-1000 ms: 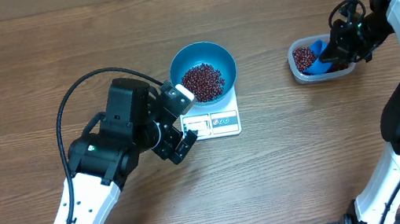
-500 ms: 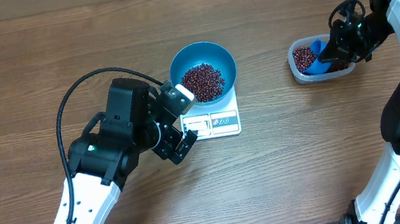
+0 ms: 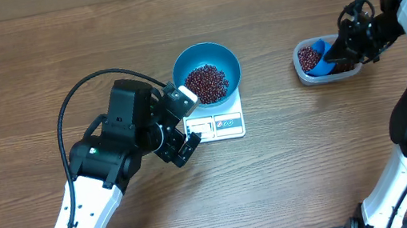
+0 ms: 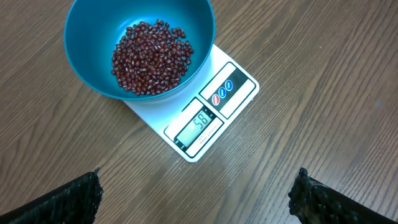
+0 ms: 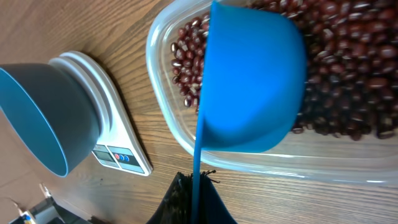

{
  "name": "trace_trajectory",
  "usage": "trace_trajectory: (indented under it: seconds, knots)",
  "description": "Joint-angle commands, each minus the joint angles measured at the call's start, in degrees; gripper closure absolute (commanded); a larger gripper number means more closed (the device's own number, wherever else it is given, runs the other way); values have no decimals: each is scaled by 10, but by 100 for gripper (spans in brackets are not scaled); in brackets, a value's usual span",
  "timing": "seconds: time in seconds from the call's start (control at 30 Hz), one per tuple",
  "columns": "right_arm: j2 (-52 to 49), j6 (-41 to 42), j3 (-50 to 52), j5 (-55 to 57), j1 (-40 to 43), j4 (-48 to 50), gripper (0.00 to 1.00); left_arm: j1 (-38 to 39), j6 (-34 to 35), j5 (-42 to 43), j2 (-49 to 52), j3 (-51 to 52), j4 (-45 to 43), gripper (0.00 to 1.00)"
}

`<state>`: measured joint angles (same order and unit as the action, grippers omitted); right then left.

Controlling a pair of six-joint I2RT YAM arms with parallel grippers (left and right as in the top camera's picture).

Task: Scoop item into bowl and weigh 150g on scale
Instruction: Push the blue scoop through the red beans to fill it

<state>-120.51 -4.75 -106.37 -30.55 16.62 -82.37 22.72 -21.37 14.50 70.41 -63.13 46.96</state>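
Right wrist: with right gripper (image 5: 196, 202) pinched on scoop (image 5: 249, 81), dig deep under beans (image 5: 348, 74), lift level; left gripper (image 4: 198, 196) spread, idle

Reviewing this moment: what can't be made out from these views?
- Contents of the scoop: right wrist view shows only its outer side; overhead, too small.
- Display of the scale: too small to read overhead.
- Far end of the tub: past the right wrist view's edge.
- The right gripper: mostly below that view's bottom edge.
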Motion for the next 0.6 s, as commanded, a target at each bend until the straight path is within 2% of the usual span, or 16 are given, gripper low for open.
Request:
trace_trajectory:
  seconds: [0.0, 0.3, 0.57]
  knots:
    - [-1, -24, 2, -31, 23, 1, 96, -3, 4, -1, 0, -3, -1, 0]
    - [-1, -77, 2, -42, 53, -33, 96, -3, 4, -1, 0, -3, -1, 1]
    - [-1, -77, 2, -43, 53, -30, 96, -3, 4, -1, 0, -3, -1, 0]
